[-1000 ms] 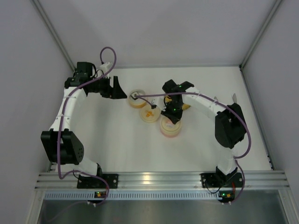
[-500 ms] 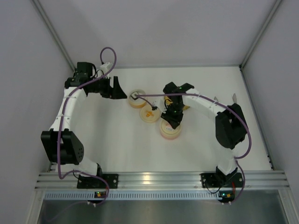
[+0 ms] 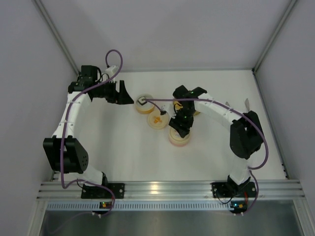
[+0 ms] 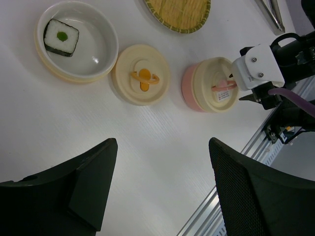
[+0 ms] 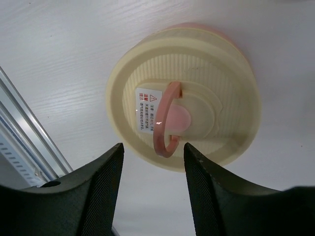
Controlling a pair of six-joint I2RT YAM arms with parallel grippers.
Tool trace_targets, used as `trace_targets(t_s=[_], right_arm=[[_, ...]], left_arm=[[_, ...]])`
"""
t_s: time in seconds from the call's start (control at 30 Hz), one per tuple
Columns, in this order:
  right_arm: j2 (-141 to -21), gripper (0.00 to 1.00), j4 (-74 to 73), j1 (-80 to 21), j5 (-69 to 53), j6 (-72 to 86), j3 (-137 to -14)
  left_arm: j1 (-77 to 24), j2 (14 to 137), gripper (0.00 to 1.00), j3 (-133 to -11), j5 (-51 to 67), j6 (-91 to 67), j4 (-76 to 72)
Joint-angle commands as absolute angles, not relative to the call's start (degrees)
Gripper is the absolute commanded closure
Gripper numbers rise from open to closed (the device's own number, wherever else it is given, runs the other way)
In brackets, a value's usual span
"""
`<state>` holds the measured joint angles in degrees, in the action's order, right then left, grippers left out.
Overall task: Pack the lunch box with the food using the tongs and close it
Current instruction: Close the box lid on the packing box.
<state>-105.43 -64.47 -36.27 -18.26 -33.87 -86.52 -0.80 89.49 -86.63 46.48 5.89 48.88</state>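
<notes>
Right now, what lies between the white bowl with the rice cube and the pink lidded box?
The cream lid with the orange handle lies there, as the left wrist view shows.

Bright, even light fr. above; soft shadows on table (image 3: 128, 147); glare on rail (image 3: 156, 186); wrist views' near edges blurry.

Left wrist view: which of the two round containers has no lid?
The leftmost bowl, holding the white-and-dark cube; the orange-handled cream lid lies loose on the table, and the pink-handled container carries a cream lid.
</notes>
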Motion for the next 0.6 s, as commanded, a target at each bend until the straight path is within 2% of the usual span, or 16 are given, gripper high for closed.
trace_targets(t_s=[0.0,0.17,0.2,0.27,0.3,0.4,0.57], right_arm=[[-100.12,0.48,-65.74,-37.27,-21.18,-33.31,-91.05],[-97.04,0.5,-64.69,-37.09,-21.71,-32.35,-92.64],[-95.81,0.54,-64.08,-37.0,-21.8,-32.34,-92.38],[-94.93,0.67,-63.46,-36.91,-22.93,-32.43,-92.2],[-94.66,0.77,-63.89,-36.91,-23.9,-32.69,-92.11],[-94.66,0.9,-66.97,-37.26,-28.82,-34.19,-91.06],[-95.36,0.95,-66.37,-38.67,-29.1,-34.98,-87.11]], left_arm=[[-0.44,87.19,0.2,-86.48,47.73,6.85,47.28],[-0.35,86.75,0.2,-86.4,47.37,7.21,47.55],[-0.35,86.66,0.2,-86.4,47.29,7.12,47.55],[-0.44,86.66,0.2,-86.57,47.37,7.03,47.55],[-0.44,86.75,0.2,-86.57,47.29,7.03,47.55],[-0.44,86.84,0.2,-86.57,47.37,6.94,47.37],[-0.35,87.27,0.2,-86.66,47.55,6.59,46.93]])
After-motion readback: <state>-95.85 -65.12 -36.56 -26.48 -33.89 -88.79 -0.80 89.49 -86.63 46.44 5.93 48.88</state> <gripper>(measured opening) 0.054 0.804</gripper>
